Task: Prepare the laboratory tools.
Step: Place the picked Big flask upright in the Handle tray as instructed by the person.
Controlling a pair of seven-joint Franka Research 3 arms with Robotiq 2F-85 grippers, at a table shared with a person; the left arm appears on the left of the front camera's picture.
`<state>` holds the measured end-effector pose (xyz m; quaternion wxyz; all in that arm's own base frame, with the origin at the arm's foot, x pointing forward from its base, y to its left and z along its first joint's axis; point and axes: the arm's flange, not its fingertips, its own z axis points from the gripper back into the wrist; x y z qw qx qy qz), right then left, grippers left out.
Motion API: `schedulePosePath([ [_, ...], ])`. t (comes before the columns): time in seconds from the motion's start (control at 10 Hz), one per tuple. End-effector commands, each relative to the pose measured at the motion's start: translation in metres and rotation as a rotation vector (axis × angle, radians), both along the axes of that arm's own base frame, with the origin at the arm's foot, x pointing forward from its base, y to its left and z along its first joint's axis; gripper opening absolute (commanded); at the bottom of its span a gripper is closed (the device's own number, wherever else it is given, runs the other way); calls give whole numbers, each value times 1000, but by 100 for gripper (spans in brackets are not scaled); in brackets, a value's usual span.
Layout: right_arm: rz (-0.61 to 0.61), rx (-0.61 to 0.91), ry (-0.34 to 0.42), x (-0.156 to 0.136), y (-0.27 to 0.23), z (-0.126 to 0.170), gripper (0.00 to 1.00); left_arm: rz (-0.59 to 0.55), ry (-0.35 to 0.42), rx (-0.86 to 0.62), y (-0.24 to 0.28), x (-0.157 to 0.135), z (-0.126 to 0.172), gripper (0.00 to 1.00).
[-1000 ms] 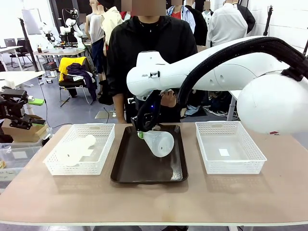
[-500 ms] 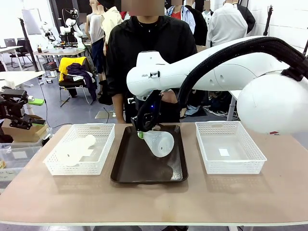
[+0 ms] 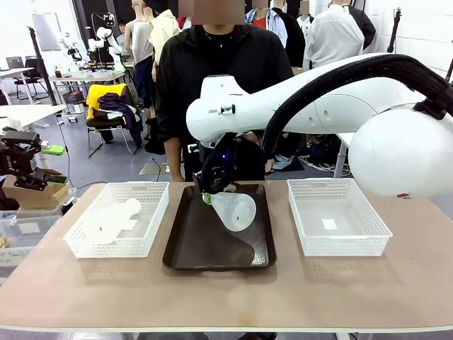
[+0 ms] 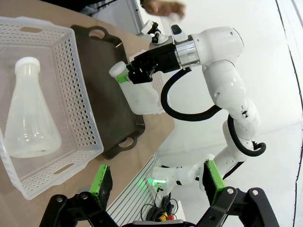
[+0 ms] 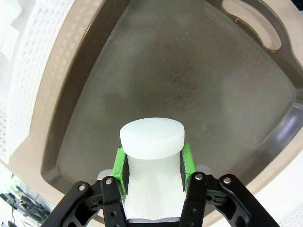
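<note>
Print on the right arm [image 3: 241, 106], a small dark mark near its wrist joint, is too small to read. A white label [image 3: 330, 224] on the floor of the right-hand lattice basket [image 3: 340, 248] reads no better. The right jaws are clenched on the neck of one conical flask [image 3: 234, 210], with the green pads [image 5: 119, 166] pressed to both sides just under its flat white cap. That flask hangs tilted, cap up at the jaws and wide base slanting down over the dark brown tray [image 3: 205, 251] directly beneath them. Whether the base touches the tray cannot be told. The left jaws are released, with nothing between them. Ahead of them the second flask [image 4: 29, 118] lies on its side in the left lattice basket [image 4: 83, 123], which sits just beside the tray. Beyond the right jaws a person in a black top [image 3: 212, 67] stands at the far edge of the table [image 3: 226, 297], close behind the tray.
</note>
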<state>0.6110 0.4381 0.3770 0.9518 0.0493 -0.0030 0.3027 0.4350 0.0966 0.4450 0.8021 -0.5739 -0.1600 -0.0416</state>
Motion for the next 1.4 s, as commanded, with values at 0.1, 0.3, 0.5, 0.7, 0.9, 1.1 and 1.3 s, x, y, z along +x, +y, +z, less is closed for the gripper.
schedulePosePath([
  [0.1,1,0,-8,-2,-1,4,0,-3,-16,2,1,-1,1,100],
  [0.3,1,0,-8,-2,-1,4,0,-3,-16,2,1,-1,1,100],
  [0.5,1,0,-8,-2,-1,4,0,-3,-16,2,1,-1,1,100],
  [0.7,1,0,-8,-2,-1,4,0,-3,-16,2,1,-1,1,100],
  [0.9,1,0,-8,-2,-1,4,0,-3,-16,2,1,-1,1,100],
  [1.1,1,0,-8,-2,-1,4,0,-3,-16,2,1,-1,1,100],
  [1.3,23,-2,-43,-10,-2,19,0,-3,-16,2,1,-1,1,100],
])
